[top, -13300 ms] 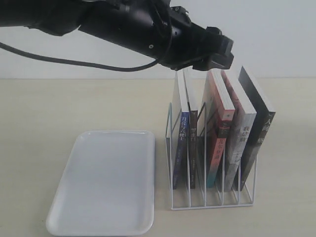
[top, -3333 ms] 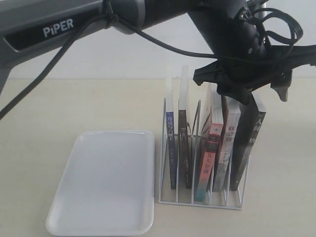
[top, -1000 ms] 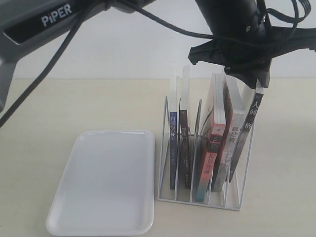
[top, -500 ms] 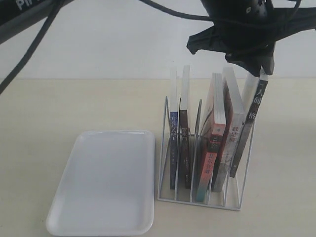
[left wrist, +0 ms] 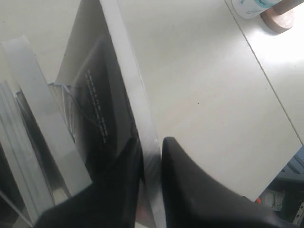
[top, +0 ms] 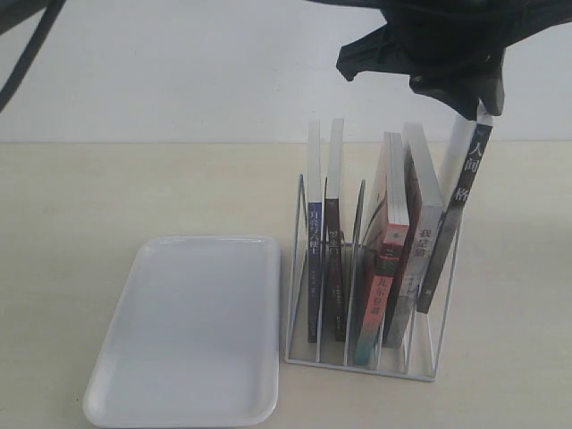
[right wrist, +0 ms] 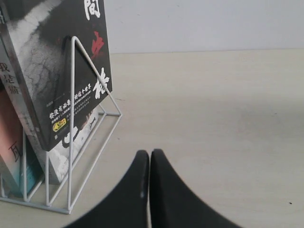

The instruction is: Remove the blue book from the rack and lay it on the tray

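Observation:
The blue book (top: 313, 255) stands upright in the leftmost slot of the white wire rack (top: 357, 357), its blue spine facing me. The white tray (top: 188, 331) lies flat to the left of the rack with nothing on it. My left gripper (top: 465, 94) reaches across above the rack's right end and is shut on the top edge of the black-covered book (top: 460, 197), which is raised and tilted with its lower end still in the rack. In the left wrist view the gripper (left wrist: 151, 140) pinches that book (left wrist: 102, 118). My right gripper (right wrist: 149, 152) is shut on nothing, low beside the rack (right wrist: 71, 118).
A dark brown-spined book (top: 333, 259), a red book (top: 391, 259) and a pale grey book (top: 422, 250) stand in the other slots. The left wrist view shows a table edge and a round wooden base (left wrist: 278, 19) beyond it.
The left gripper has risen with the black-covered book, drawing it higher out of the rack's right slot. The blue book, rack and tray have not moved.

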